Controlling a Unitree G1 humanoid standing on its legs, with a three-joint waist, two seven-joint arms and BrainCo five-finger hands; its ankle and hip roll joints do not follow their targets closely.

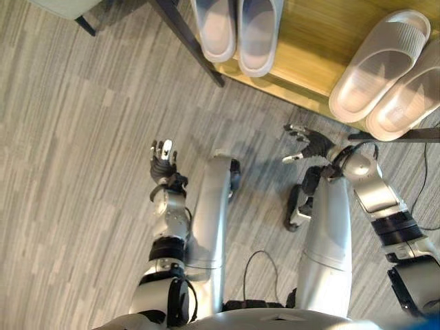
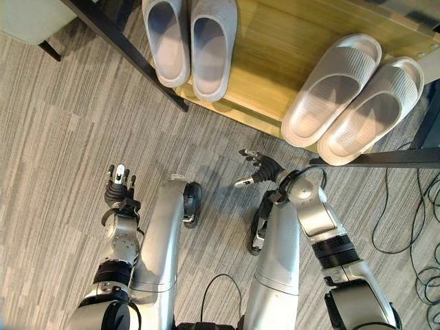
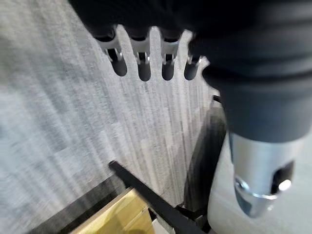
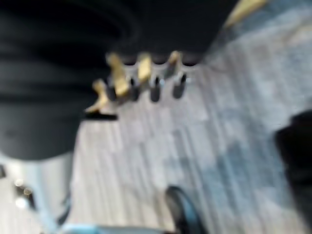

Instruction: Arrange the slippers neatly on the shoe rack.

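Observation:
Two pairs of slippers lie on the wooden shelf of the shoe rack (image 1: 323, 48). A grey pair (image 1: 237, 31) sits side by side at the shelf's left part. A pale beige pair (image 1: 388, 72) lies angled at the right, its heels at the shelf's front edge. My left hand (image 1: 163, 161) hangs over the bare floor to the left, fingers straight, holding nothing. My right hand (image 1: 309, 143) hovers just in front of the shelf edge below the beige pair, fingers spread and empty.
A black frame bar (image 1: 189, 41) of the rack slants down at the left of the grey pair. Another dark bar (image 1: 395, 136) runs along the right under the beige pair. Grey wood-pattern floor (image 1: 82, 172) spreads to the left.

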